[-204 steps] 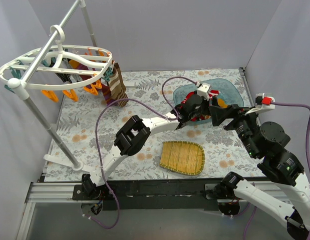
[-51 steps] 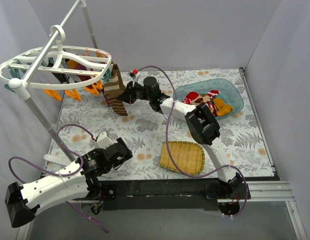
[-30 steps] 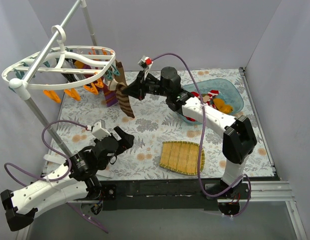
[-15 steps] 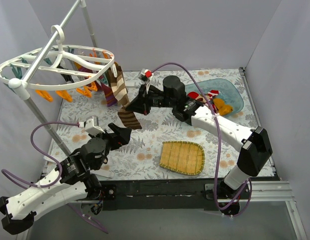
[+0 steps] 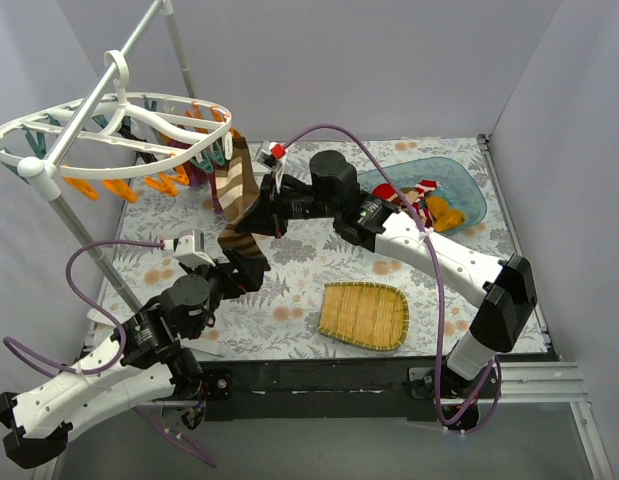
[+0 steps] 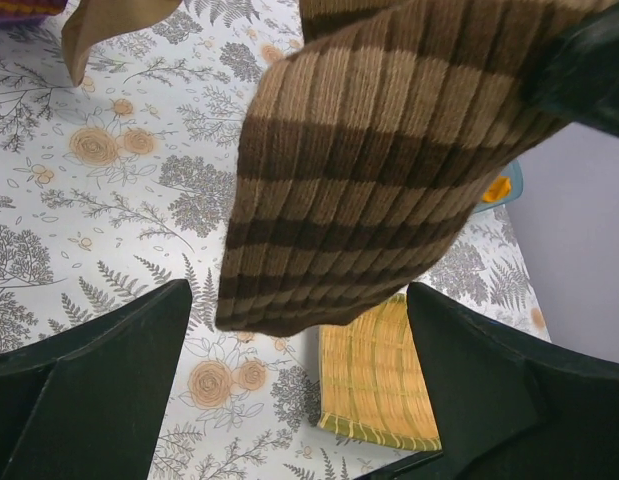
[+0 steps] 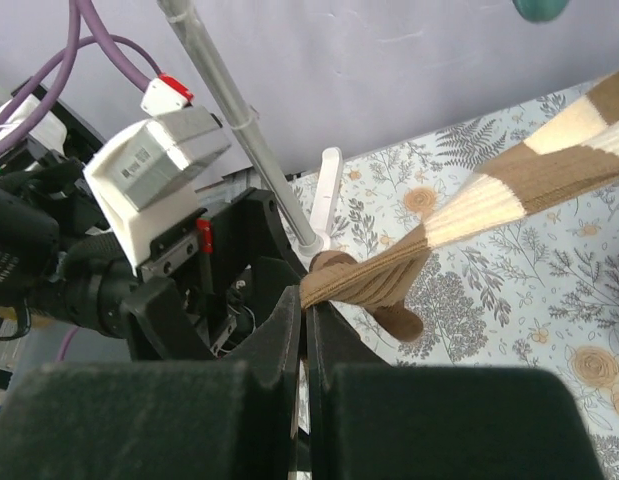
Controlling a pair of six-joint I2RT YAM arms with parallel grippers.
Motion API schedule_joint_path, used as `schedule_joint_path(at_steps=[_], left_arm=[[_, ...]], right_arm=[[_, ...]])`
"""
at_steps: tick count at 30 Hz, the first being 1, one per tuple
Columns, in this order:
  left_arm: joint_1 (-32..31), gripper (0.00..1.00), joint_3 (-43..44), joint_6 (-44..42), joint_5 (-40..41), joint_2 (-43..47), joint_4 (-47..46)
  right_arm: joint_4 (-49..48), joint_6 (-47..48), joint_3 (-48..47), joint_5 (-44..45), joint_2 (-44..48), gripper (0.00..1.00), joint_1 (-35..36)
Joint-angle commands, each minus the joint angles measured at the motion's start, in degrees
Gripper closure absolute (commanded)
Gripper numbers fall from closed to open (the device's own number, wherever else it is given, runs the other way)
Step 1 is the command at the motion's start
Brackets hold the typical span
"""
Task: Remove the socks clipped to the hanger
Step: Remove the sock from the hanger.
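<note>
Bench [image 5: 489, 290] w/ floral cover fills my top view. Far left stands the grey pole stand [image 5: 82, 237], carrying the hanger [image 5: 116, 70], a white oval frame up off the bench and a bit tilted. R arm [image 5: 419, 240] reaches from near right across to the hanger's right end. L arm [image 5: 99, 375] lies along the near left, wrist aimed far-right.

Blue tray [image 5: 469, 192] sits far right w/ red-white and orange socks [image 5: 429, 212] in it. Bamboo tray [image 5: 364, 315] is near centre.

Right gripper [image 7: 307, 298]: jaws clenched on the bunched end of a brown striped sock [image 6: 379, 170], which hangs down from them just off the hanger's right end. Left gripper [image 5: 247, 272]: jaws released, wide apart, directly under that sock. In L wrist view its lower end hangs btwn the two fingers; touching or not, I can't tell.

A maroon sock [image 5: 232, 170] hangs clipped at the hanger's right end, just beside the held one. Orange clips [image 5: 114, 188] dangle along the near rim.
</note>
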State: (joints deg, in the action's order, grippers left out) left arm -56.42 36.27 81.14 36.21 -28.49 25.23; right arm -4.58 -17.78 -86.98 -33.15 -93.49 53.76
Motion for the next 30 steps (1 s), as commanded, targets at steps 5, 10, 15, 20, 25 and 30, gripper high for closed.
schedule_joint_path(at_steps=[5,10,15,20,25,30], left_arm=[[-0.09,0.08,2.75,-2.66,2.02,-1.3,-1.41],[-0.09,0.07,3.28,-2.66,4.22,-3.32,-1.94],[-0.09,0.07,2.93,-1.95,6.59,-4.12,-2.65],[-0.09,0.15,2.84,-1.69,9.41,-5.17,-2.3],[0.0,0.21,3.02,0.5,11.43,-6.84,-1.07],[0.0,0.34,3.1,1.21,12.57,-7.19,-1.06]], right_arm=[[1.5,-2.25,-5.04,0.71,-2.22,0.99,1.61],[3.52,-5.85,-6.71,6.42,-3.8,0.99,3.45],[3.88,-9.28,-7.5,11.86,-4.42,0.99,4.95],[3.52,-12.01,-7.59,14.68,-4.24,0.99,5.83],[2.47,-14.47,-6.89,16.09,-3.89,0.99,7.23],[2.12,-15.0,-6.01,17.94,-3.36,0.99,8.55]])
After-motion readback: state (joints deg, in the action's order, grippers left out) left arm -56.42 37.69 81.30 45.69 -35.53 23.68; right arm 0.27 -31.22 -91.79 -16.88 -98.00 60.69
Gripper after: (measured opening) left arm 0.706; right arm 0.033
